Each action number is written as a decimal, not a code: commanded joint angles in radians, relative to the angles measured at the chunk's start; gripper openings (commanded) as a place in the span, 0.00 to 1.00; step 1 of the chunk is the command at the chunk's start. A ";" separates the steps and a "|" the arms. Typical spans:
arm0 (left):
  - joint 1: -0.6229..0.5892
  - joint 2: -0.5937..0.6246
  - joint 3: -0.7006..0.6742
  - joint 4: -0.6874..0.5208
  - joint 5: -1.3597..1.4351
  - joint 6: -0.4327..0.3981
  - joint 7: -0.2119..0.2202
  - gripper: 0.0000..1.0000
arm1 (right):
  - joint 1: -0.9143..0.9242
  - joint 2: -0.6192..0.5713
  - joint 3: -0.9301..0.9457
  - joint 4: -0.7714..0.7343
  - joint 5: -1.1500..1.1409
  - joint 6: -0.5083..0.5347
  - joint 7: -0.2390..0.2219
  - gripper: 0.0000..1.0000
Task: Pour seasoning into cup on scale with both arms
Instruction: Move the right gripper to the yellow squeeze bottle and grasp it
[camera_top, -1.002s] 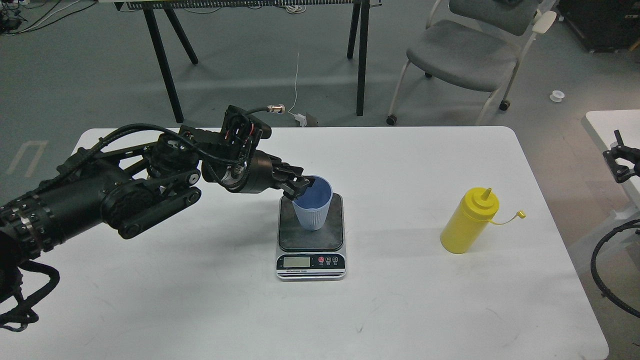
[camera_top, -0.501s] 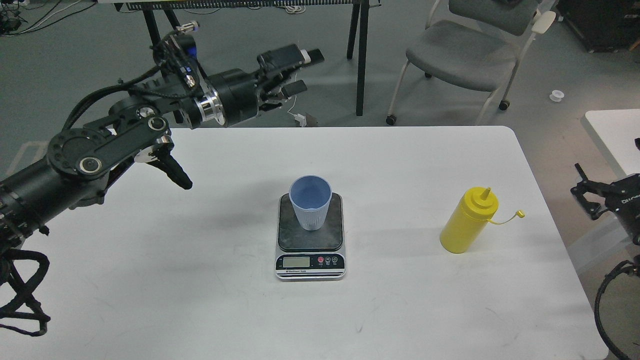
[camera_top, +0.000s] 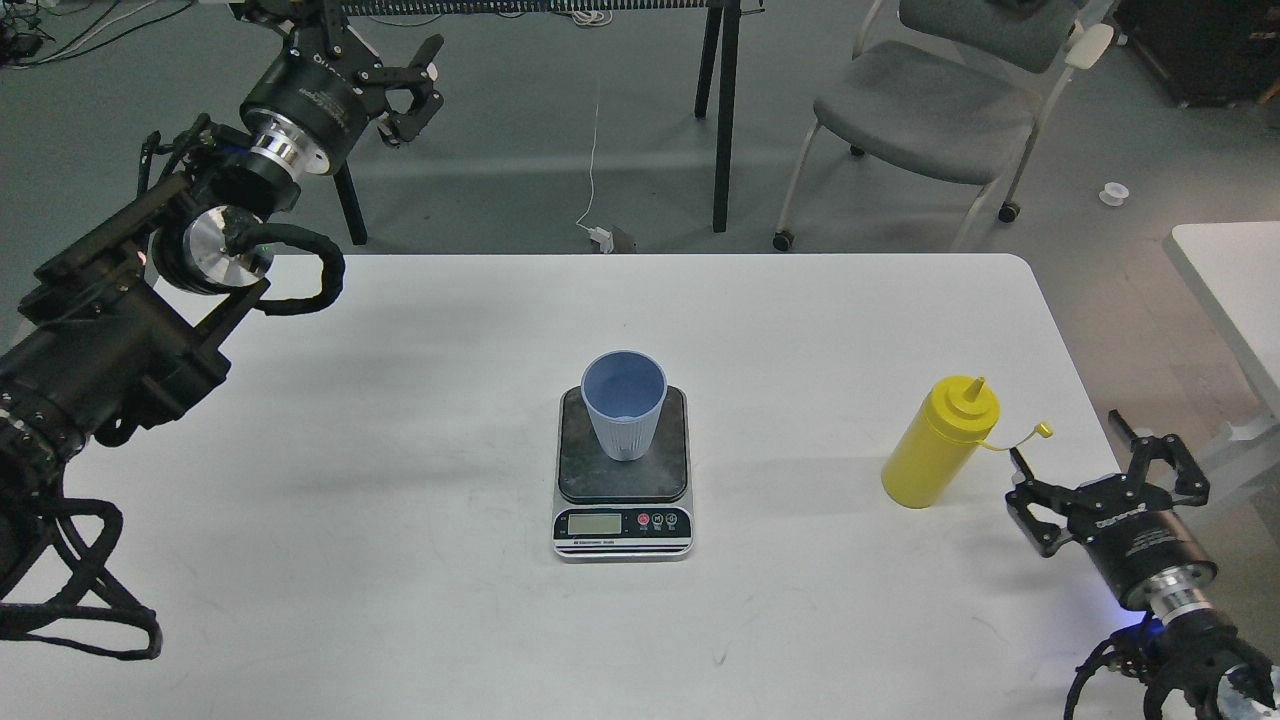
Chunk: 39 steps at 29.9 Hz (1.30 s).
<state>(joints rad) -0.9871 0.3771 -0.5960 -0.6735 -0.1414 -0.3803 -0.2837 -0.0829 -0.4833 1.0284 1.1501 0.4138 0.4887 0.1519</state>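
Cup (camera_top: 624, 403) upright on scale (camera_top: 622, 468), centre; seasoning (camera_top: 941, 443) right; right gripper (camera_top: 1085, 460) fingers apart near it; left gripper (camera_top: 412, 80) spread, far left.

The cup (camera_top: 624, 403) looks like thin matt plastic, pale blue, smooth near the rim and finely ribbed lower down. Under it the scale (camera_top: 622, 472) has a dark platform with a slightly scuffed, dull sheen, and a glossier silver-and-black front, probably plastic though I can't be sure from here. The seasoning (camera_top: 941, 442) bottle is soft-looking yellow plastic with a satin, faintly shiny skin. The table (camera_top: 400, 560) top is smooth white laminate, matt, with light marks. Both arms are matt black, with a polished metal ring behind the left gripper (camera_top: 405, 85) and another behind the right gripper (camera_top: 1100, 485). The chair (camera_top: 930, 110) seat is grey woven cloth.
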 joint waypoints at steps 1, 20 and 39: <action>0.015 0.002 -0.013 0.002 -0.010 0.001 0.000 0.99 | -0.041 0.086 -0.010 0.025 -0.006 0.000 0.001 1.00; 0.033 0.008 -0.013 -0.008 -0.006 0.001 0.000 0.99 | 0.015 0.195 0.005 0.002 -0.012 0.000 0.011 0.99; 0.058 0.058 -0.010 -0.012 -0.006 0.006 -0.006 0.99 | 0.183 0.241 0.036 -0.185 -0.016 0.000 0.023 0.92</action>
<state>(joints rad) -0.9300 0.4281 -0.6061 -0.6850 -0.1467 -0.3777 -0.2880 0.0727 -0.2457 1.0656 1.0079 0.3985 0.4887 0.1695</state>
